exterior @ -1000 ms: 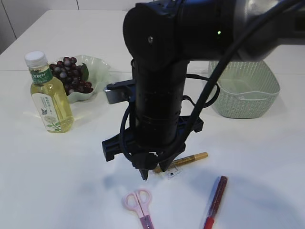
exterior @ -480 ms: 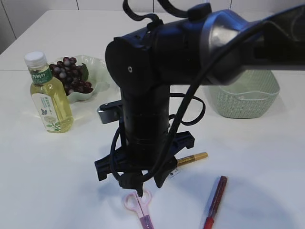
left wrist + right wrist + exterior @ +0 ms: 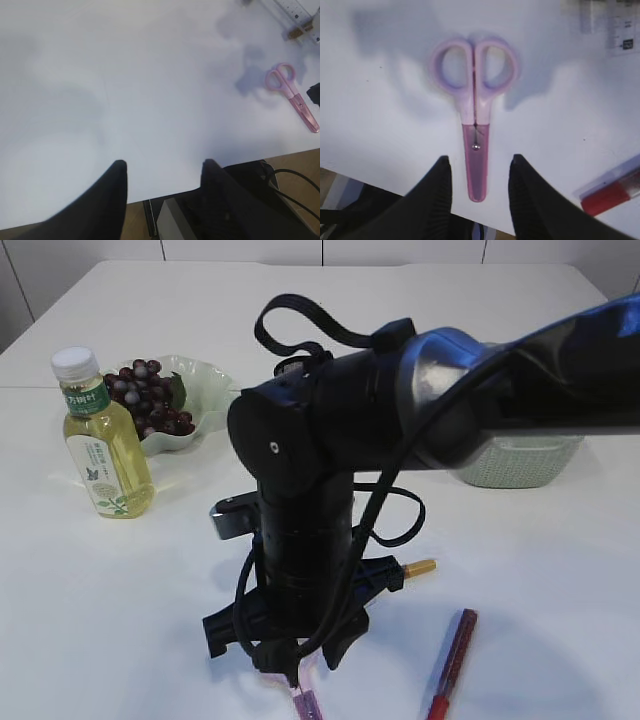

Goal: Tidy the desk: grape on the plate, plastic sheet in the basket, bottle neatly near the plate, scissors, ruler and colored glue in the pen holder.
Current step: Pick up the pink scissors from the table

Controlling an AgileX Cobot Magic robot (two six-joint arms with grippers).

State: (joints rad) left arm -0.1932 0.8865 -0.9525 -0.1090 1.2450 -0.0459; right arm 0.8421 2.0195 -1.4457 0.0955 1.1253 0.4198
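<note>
Item count on the surface [image 3: 120,620]:
- One bottle [image 3: 102,437].
- One plate [image 3: 200,400], holding one bunch of grapes [image 3: 150,400].
- One basket [image 3: 520,462].
- One pair of scissors [image 3: 474,125].
- Two glue pens: one red [image 3: 452,664], one gold [image 3: 418,567].
- One ruler [image 3: 296,11].

A smooth, matte white surface [image 3: 120,620] is seen to fill nearly the whole exterior view. A thin straight seam [image 3: 30,388] is noted across it at the far left, where two white sections appear joined. Beyond the far edge, pale panels [image 3: 240,250] divided by narrow dark vertical lines are visible. Soft, diffuse shadows are cast on the white top; lighting is even. In the left wrist view, a brown wood-toned floor [image 3: 300,162] is observed past the near edge.
</note>
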